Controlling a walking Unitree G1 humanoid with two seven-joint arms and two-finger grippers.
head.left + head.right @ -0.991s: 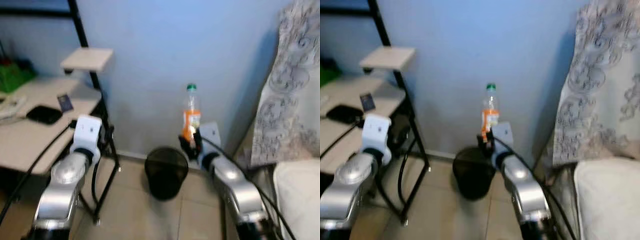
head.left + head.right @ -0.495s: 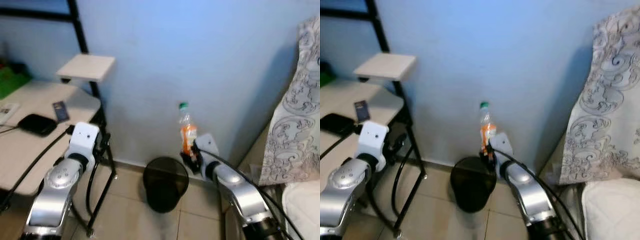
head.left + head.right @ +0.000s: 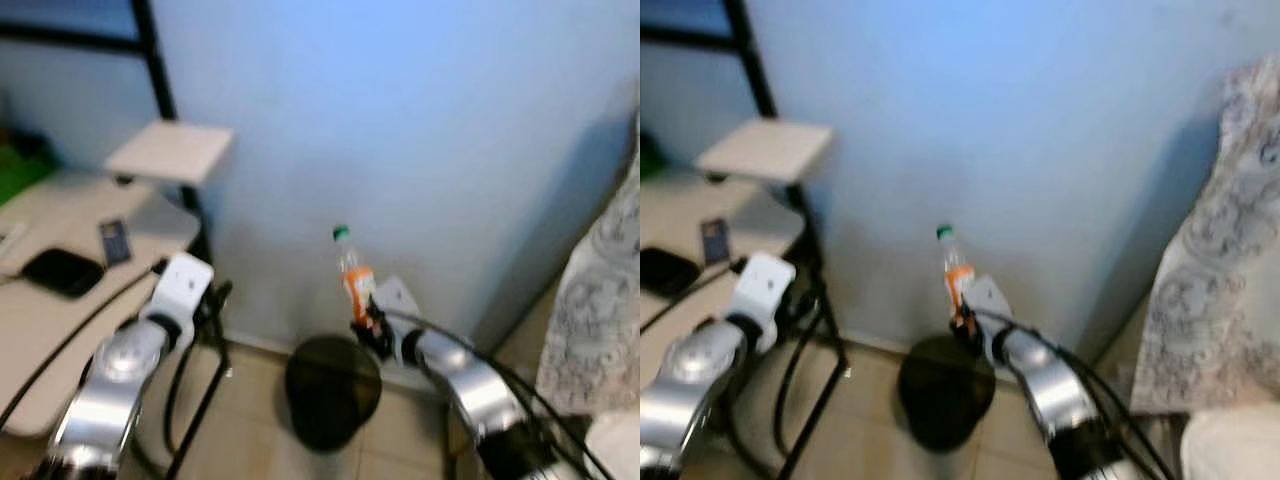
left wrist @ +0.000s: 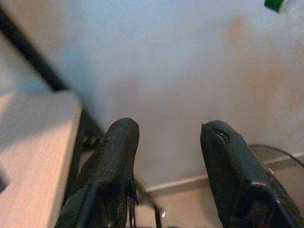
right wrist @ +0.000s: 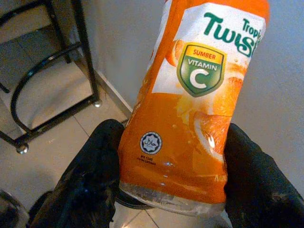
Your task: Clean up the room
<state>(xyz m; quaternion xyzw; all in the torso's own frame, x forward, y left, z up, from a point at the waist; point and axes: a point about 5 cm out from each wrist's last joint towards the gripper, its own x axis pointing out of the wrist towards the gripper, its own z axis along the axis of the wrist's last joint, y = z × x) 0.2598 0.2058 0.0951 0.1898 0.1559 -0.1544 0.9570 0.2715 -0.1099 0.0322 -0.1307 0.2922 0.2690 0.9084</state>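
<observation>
Comparing this moment with half a second ago, the bottle [image 3: 353,275] sits lower and further left in the head views, closer above the bin [image 3: 333,390]; the whole scene has also shifted and blurred, so the camera itself has moved. One second ago the bottle stood upright; it now leans with its green cap [image 3: 342,234] tipped to the left.

The right gripper [image 3: 368,325] is clamped on the lower part of the bottle, one black finger [image 5: 95,180] pressed against each side of the orange label. The bottle is held in the air near the blue wall [image 3: 400,120], just above the far right edge of the bin's rim. Its clear base and orange label with a green "Vitamin C" badge show in the right wrist view.

The bin is a round black mesh container standing on the tiled floor [image 3: 250,440] against the wall, between the desk and the patterned curtain [image 3: 605,320]. Its inside is dark and blurred; contents cannot be told.

The left gripper [image 4: 168,142] is raised beside the desk's black frame [image 3: 195,250], its two fingers spread apart with nothing between them, pointing at the wall.

On the desk [image 3: 40,330], at the left, lie a black pouch [image 3: 62,271] and a small dark card [image 3: 115,241]. A small shelf [image 3: 170,152] projects from the frame above the desk.
</observation>
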